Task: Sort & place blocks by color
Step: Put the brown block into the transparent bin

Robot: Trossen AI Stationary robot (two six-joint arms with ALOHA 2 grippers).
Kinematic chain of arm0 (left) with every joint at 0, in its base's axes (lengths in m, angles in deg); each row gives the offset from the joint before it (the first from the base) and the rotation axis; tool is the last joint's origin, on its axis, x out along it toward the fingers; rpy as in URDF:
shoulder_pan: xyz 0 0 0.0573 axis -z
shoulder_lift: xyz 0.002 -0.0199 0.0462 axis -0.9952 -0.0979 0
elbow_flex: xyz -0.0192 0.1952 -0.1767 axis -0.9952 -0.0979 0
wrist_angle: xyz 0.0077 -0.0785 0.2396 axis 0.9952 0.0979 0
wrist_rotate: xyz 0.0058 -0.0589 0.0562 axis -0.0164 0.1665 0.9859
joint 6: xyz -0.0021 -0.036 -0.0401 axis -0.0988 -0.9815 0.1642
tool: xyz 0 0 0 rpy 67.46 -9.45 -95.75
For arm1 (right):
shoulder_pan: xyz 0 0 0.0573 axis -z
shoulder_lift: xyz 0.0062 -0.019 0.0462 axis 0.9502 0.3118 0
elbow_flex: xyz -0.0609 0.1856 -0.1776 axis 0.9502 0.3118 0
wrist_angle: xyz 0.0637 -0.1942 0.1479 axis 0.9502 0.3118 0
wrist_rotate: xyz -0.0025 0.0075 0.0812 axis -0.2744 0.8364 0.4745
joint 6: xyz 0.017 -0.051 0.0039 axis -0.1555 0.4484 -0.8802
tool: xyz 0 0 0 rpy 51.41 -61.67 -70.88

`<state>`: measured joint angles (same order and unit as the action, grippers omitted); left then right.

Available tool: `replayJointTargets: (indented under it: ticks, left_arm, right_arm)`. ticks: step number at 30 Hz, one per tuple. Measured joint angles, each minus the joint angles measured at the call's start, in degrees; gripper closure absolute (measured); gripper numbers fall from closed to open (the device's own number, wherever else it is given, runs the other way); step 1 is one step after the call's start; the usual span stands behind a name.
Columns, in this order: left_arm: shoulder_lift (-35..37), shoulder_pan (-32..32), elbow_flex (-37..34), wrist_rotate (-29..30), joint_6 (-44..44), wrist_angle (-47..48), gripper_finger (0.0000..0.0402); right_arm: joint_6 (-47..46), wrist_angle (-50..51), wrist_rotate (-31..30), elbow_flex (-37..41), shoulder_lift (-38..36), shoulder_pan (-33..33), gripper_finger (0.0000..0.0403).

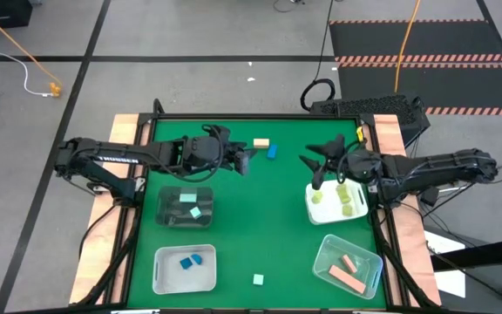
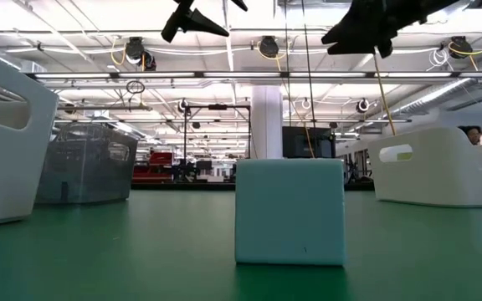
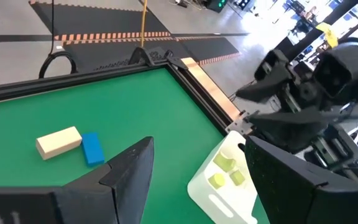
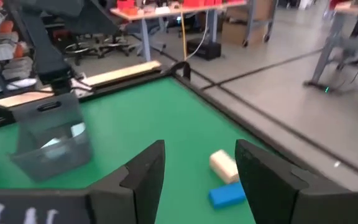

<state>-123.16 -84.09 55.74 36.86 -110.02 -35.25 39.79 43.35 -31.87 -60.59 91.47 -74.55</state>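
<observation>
1. Left claw [image 1: 244, 160] hangs released and empty above the far middle of the counter [image 1: 260, 227]; its fingers [image 3: 132, 168] stand apart in its wrist view. Just beyond it lie a tan block [image 1: 261, 142] and a blue block [image 1: 272, 151], side by side, touching or nearly so.
2. Right claw [image 1: 314, 166] hangs released and empty too, near the far edge of the white tray [image 1: 314, 209] that holds the yellow-green blocks [image 1: 349, 199]. Its wrist view faces the same tan and blue pair.
3. Sorted so far: two mint blocks [image 1: 196, 212] in the dark tray [image 1: 181, 208]; blue ones [image 1: 190, 260] in the near-left white bin [image 1: 184, 279]; salmon bars [image 1: 347, 269] in the clear bin [image 1: 349, 266].
4. Loose: the tan and blue pair, plus a mint block [image 1: 258, 279] at the near edge.
5. Likely step: picking one of the far pair. To do it well, only one arm should commit, since both aim there. Come straight down over one block, with the fingers straddling it on the sides free of its neighbour, so the neighbour is not nudged.
6. Views: only the high view gives the tray contents and the near mint block's place. The low view fills with that mint block [image 2: 289, 211], claws overhead. The left wrist view also shows the right arm close by the yellow-green tray [image 3: 210, 193].
</observation>
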Motion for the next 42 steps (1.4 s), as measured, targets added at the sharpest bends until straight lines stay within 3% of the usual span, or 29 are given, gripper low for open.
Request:
replayJointTargets:
  ticks: [7, 9, 13, 21, 25, 31, 37, 42]
  left_arm:
    - [0.0, 1.27, 0.0, -0.02, 0.0, 0.02, 0.0151]
    - [0.0, 1.59, 0.0, -0.05, -0.01, 0.01, 0.0151]
    - [0.0, 1.75, 0.0, -0.07, -0.68, 0.02, 0.0151]
    - [0.0, 1.55, 0.0, -0.04, 1.75, 0.22, 0.0151]
    - [0.0, 0.52, 0.0, -0.04, 5.12, 0.2, 0.0151]
    - [0.0, -3.32, 0.0, -0.04, 12.65, -0.07, 0.0151]
    - [0.0, -9.14, 0.0, -0.04, 19.61, -0.2, 0.0151]
    - [0.0, -13.79, 0.0, -0.02, 22.62, -0.17, 0.0151]
  right_arm:
    - [6.0, -2.25, 0.43, -0.04, 1.25, 3.73, 0.0218]
    - [6.1, -4.4, 3.54, -0.04, 2.82, 5.41, 0.0218]
    - [6.09, -10.01, 10.83, -0.07, 8.45, 8.92, 0.0218]
    - [7.62, -26.82, 17.88, -0.07, 21.13, 13.67, 0.0258]
    - [7.66, -35.71, 18.29, -0.07, 25.87, 16.1, 0.0266]
    - [6.58, -42.15, 19.26, -0.09, 33.79, 22.19, 0.0229]
    - [0.1, -43.9, 26.11, -2.32, 42.72, 28.31, 0.0187]
    - [-0.36, -40.7, 33.87, -8.73, 49.05, 31.61, 0.018]
